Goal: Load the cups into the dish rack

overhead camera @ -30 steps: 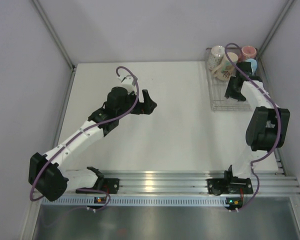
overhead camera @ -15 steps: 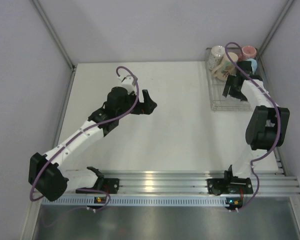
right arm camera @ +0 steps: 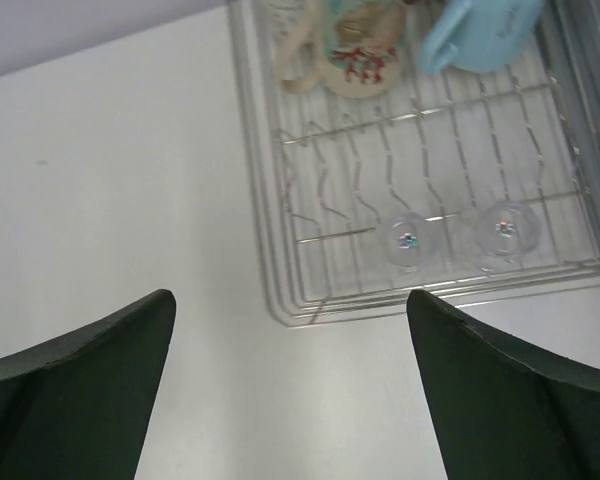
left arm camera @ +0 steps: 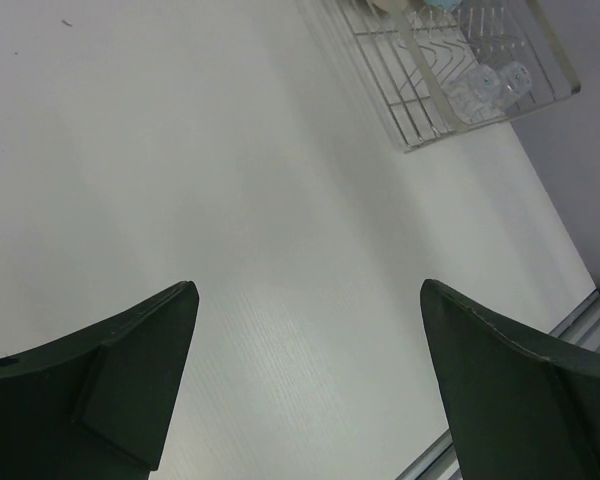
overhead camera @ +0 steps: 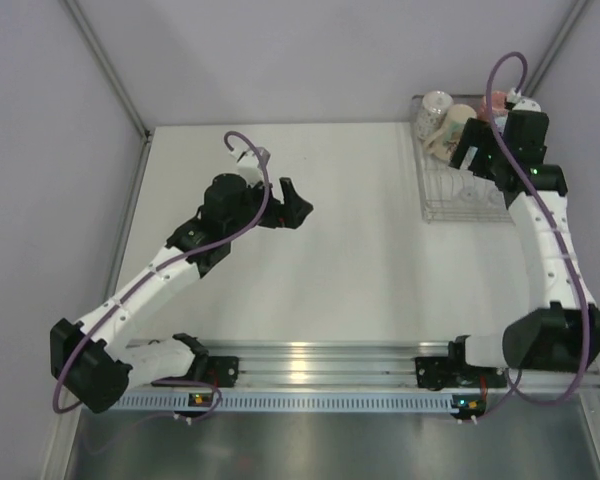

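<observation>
The dish rack (overhead camera: 458,198) stands at the back right of the table. At its far end sit the white patterned mug (overhead camera: 434,107), the cream patterned mug (overhead camera: 450,134) and the pinkish-red mug (overhead camera: 498,101), which is partly hidden by the arm. In the right wrist view the cream mug (right arm camera: 358,45) and the light blue mug (right arm camera: 480,28) lie on the rack (right arm camera: 420,270). My right gripper (overhead camera: 470,150) (right arm camera: 290,295) is open and empty, high above the rack's near edge. My left gripper (overhead camera: 295,205) (left arm camera: 307,285) is open and empty over the middle of the table.
The rack's near half holds only wire bars and two clear drinking glasses (right arm camera: 408,241). The enclosure's frame post and right wall (overhead camera: 570,60) stand close behind the rack. The rack also shows far off in the left wrist view (left arm camera: 450,75).
My right arm has risen and stretched out, lifting its open gripper high above the rack. My left arm has shifted slightly to the left.
</observation>
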Available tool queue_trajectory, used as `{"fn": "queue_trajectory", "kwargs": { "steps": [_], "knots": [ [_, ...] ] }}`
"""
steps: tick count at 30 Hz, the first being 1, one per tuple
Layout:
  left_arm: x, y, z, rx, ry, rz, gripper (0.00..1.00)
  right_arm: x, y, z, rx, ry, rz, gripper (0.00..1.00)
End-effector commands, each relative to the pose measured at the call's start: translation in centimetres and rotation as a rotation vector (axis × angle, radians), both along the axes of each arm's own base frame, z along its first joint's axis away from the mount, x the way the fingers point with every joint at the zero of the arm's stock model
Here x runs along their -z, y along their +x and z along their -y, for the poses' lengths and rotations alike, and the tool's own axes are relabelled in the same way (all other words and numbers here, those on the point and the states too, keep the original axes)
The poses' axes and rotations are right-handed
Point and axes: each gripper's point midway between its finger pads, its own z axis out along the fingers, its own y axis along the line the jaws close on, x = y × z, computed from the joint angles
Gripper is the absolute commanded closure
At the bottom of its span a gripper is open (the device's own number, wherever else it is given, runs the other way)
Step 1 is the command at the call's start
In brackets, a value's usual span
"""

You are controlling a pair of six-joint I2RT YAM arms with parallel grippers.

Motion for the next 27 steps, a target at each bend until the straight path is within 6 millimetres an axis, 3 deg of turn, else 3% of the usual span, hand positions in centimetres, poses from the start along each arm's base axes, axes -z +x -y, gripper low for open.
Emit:
{"fn": "queue_trajectory", "kwargs": {
  "steps": [1,4,7,8,10,12,16,18,27],
  "knots": [
    [-6.3,-1.2,0.2,0.057,-0.082,0.16,0.01,-5.3,-2.0,-6.5,-0.246,0.132,0.221,0.01],
    [-8.5,-2.8,0.0,0.106,-0.126,0.244,0.01,-7.8,-4.9,-9.4,-0.307,0.188,0.333,0.01],
    [-10.7,-4.1,-0.7,0.116,-0.159,0.307,0.01,-10.8,-8.5,-10.9,-0.375,0.257,0.486,0.01],
    [-11.0,-4.5,-0.8,0.127,-0.163,0.319,0.01,-9.8,-8.9,-11.2,-0.386,0.275,0.486,0.01],
    [-12.2,-6.0,-1.2,0.153,-0.184,0.36,0.01,-10.8,-10.3,-11.2,-0.39,0.299,0.557,0.01],
    [-12.5,-6.9,-1.8,0.151,-0.201,0.373,0.01,-9.3,-11.1,-11.9,-0.418,0.336,0.536,0.01],
    [-14.3,-9.6,-3.4,0.149,-0.277,0.437,0.01,-8.5,-13.1,-14.2,-0.546,0.421,0.536,0.01],
    [-14.0,-10.0,-3.8,0.142,-0.285,0.447,0.02,-7.4,-13.7,-14.9,-0.587,0.457,0.52,0.0],
    [-13.7,-10.6,-4.2,0.135,-0.3,0.433,0.01,-7.5,-14.4,-15.3,-0.606,0.484,0.534,0.01]
  ]
}}
